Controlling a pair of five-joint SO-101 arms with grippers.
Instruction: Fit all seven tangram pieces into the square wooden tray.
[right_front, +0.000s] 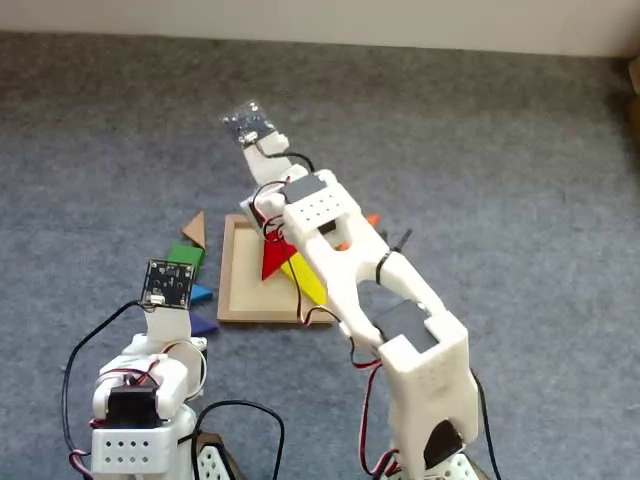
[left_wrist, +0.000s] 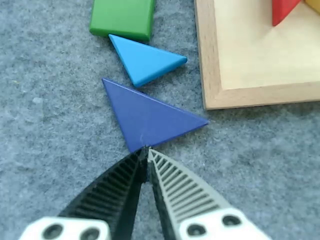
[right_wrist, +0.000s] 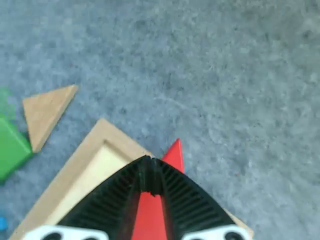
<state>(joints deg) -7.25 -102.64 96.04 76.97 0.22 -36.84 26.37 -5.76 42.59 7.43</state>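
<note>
The left arm (right_front: 140, 405) stands folded at the near left of the table (right_front: 520, 160). Its upper links are drawn in close over the base, and its wrist (right_front: 168, 320) points away from the near edge and down. The left gripper (left_wrist: 146, 151) hangs low over the table with its black finger (left_wrist: 117, 192) and grey finger (left_wrist: 185, 195) pressed together at the tips.

The right arm (right_front: 400, 330) rises from the near edge and stretches long and slanting toward the middle of the table, its wrist (right_front: 310, 200) tipped downward. The right gripper (right_wrist: 150, 161) is also closed, its two black fingers (right_wrist: 107, 200) meeting at the tips with a narrow wedge of gap behind them.
</note>
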